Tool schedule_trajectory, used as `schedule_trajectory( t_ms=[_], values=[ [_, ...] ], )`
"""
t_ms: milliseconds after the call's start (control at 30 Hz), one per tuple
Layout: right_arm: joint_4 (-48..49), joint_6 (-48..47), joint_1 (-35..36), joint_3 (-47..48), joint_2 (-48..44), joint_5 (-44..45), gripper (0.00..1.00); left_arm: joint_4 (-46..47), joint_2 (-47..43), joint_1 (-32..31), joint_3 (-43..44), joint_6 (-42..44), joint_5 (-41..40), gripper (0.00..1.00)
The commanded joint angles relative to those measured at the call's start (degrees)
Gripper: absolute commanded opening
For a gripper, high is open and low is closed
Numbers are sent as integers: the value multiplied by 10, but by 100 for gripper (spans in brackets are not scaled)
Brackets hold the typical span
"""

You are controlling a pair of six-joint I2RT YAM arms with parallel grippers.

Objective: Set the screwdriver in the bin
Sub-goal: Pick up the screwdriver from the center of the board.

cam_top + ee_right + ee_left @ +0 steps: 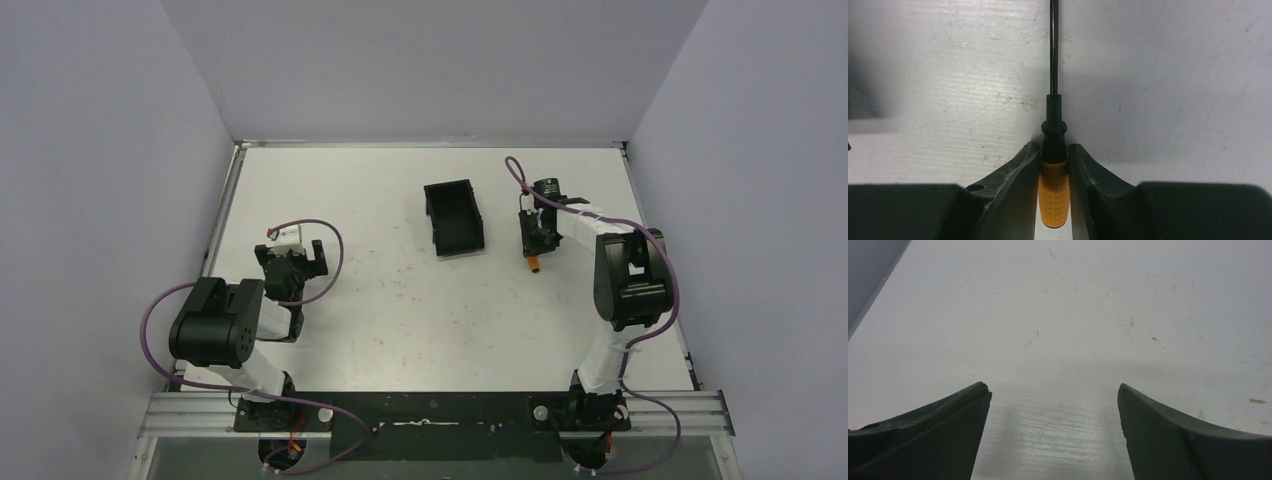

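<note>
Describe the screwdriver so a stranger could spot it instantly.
On the white table, look right of the black bin to the right gripper. The screwdriver is pinched between its fingers: a ribbed orange handle with a thin dark shaft; nothing else nearby is orange.

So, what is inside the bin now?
Nothing visible: the bin shows only its dark floor, though shadow could hide small things. The screwdriver is outside it, held between the jaws of the right gripper.
</note>
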Motion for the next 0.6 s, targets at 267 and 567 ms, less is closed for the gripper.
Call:
schedule_trajectory(
  t_ms=[267,567],
  values=[
    [-37,2,-5,49,-58,42,0,30,-1,-1,11,4,5,97],
    [-111,5,-4,165,-92,59,0,30,-2,-1,11,4,5,97]
  ],
)
